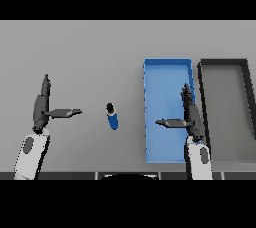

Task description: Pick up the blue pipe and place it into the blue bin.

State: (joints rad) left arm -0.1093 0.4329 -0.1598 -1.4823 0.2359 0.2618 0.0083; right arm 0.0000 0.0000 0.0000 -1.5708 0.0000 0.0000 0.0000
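Note:
A short blue pipe (113,118) with a dark far end lies on the grey table, just left of the blue bin (150,97). My left hand (41,108) hovers at the left with straight fingers and its thumb pointing toward the pipe, a small gap away. Over the bin's right side my right hand (190,112) is open too, thumb stretched left above the bin floor. Neither hand holds anything.
A dark grey bin (202,79) stands right beside the blue bin, at the right edge of the view. Bare grey table stretches behind and to the left of the pipe.

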